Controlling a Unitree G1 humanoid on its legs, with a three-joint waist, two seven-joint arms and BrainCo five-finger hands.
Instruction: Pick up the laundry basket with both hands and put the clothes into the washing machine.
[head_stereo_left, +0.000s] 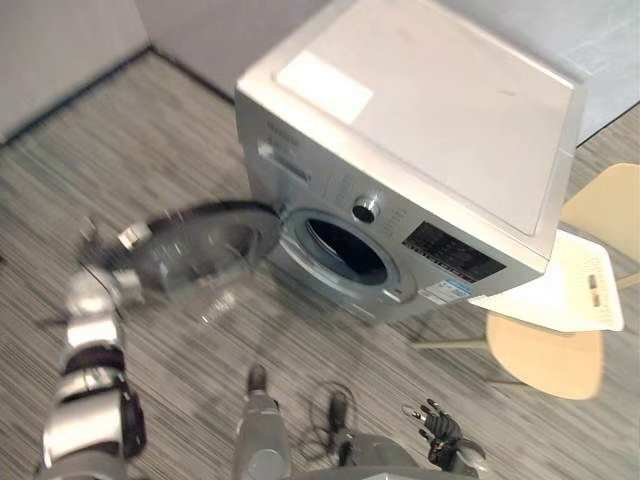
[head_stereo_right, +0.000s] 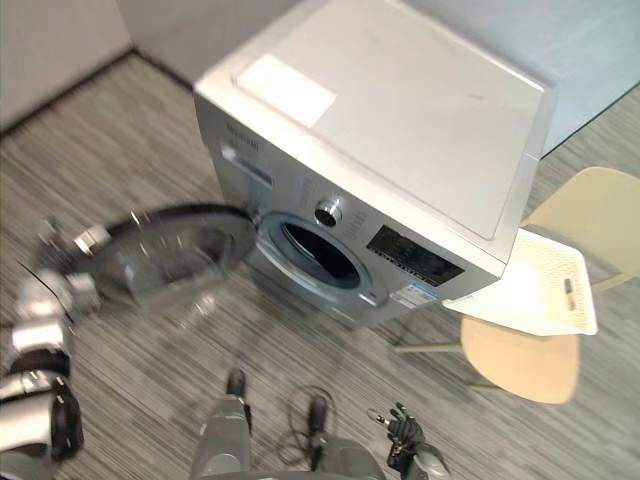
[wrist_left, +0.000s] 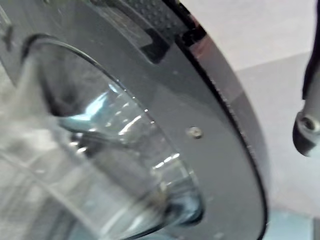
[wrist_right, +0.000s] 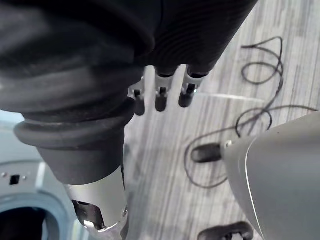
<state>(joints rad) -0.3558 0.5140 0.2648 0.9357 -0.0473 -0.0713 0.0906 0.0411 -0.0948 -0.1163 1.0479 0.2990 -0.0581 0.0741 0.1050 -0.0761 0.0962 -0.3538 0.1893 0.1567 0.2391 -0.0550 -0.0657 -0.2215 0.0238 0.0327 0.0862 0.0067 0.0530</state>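
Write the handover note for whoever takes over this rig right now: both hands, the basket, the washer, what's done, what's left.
Left hand: raised at the outer edge of the washer door; its fingers are open.
Right hand: open, hanging low over the floor, holding nothing.
Washing machine: door swung wide open, and the drum opening looks dark with no clothes visible in it.
Laundry basket: white, on the beige chair to the right of the machine, untouched. Whether it holds any clothes can't be seen.
Done: door open.
Left: take the basket with both hands, then load the clothes into the drum.
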